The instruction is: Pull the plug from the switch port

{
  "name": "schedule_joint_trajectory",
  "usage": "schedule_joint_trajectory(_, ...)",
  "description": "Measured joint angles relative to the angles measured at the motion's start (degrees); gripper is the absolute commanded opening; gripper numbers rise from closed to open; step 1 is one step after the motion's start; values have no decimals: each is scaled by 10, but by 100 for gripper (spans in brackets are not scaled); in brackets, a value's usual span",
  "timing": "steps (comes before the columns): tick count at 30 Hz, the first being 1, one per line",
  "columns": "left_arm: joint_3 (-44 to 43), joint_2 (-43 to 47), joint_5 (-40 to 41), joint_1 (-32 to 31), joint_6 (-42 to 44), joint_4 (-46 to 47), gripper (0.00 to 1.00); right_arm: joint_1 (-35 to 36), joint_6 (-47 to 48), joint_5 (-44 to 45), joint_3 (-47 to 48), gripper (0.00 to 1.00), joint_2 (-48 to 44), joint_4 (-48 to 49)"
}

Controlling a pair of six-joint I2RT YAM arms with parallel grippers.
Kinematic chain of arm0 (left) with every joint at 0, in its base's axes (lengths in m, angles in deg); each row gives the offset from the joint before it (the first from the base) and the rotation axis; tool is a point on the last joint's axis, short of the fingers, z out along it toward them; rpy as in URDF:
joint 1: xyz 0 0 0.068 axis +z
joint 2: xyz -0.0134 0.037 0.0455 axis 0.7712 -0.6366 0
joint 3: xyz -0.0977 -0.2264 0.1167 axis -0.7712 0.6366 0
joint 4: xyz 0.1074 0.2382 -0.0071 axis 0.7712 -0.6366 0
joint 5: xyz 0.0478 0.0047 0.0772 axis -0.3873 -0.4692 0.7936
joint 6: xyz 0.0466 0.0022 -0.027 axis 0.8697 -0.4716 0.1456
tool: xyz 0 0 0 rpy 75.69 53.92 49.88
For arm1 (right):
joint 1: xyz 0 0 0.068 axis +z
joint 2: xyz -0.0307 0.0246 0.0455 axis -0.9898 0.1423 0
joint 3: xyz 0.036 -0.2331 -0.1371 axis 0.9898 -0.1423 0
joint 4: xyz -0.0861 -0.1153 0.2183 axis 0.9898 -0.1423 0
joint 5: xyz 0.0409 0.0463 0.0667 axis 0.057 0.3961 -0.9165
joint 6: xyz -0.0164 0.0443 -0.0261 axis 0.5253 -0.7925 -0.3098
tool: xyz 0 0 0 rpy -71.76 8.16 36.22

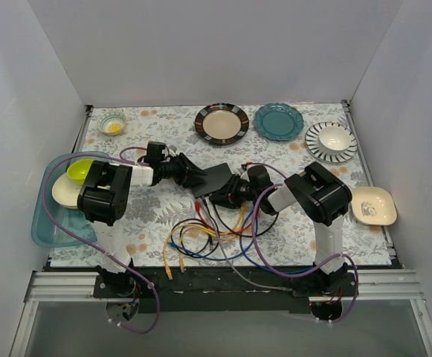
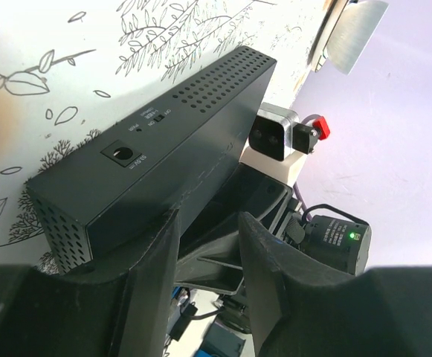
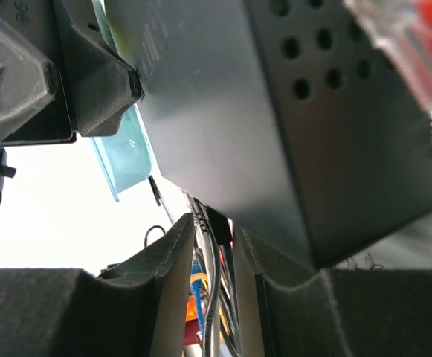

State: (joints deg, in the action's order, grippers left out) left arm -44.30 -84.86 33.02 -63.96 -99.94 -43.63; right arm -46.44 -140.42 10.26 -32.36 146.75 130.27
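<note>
Surface and room, what have you got?
— Flower-printed surface (image 1: 297, 160) boxed in by plain white walls, two arms bolted at the near edge.

Count the crockery.
— Three round plates along the far side: one dark-rimmed plate (image 1: 221, 123), one teal plate (image 1: 279, 121), one striped plate (image 1: 314, 145) carrying a white bowl (image 1: 333, 137). One small bowl (image 1: 112, 123) far left, one square white dish (image 1: 372, 205) at the right edge. One teal tray (image 1: 44, 223) on the left holds a cream plate (image 1: 63, 195) and a lime bowl (image 1: 80, 171).

And the switch?
— One switch (image 1: 219, 178), mid-surface, between the two grippers. The left gripper (image 2: 208, 219) has its jaws part open at one end of it. The right gripper (image 3: 214, 230) has its jaws drawn narrow around a black plug (image 3: 214, 222) beside the switch; whether they press it, I cannot tell.

Cables?
— One loose tangle (image 1: 201, 238) of yellow, blue, red and black, near the bases. Too knotted to count.
</note>
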Motion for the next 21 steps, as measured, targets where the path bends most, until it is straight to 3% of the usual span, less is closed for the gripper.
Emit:
schedule_joint_trajectory(8, 15, 7, -1, 2, 0, 8, 39, 0, -29, 10, 5, 31, 6, -2)
schedule_joint_trajectory(15, 23, 13, 3, 6, 3, 18, 39, 2, -32, 19, 32, 39, 17, -14)
schedule_joint_trajectory(21, 30, 19, 3, 6, 7, 18, 39, 3, -10, 52, 42, 40, 12, -25)
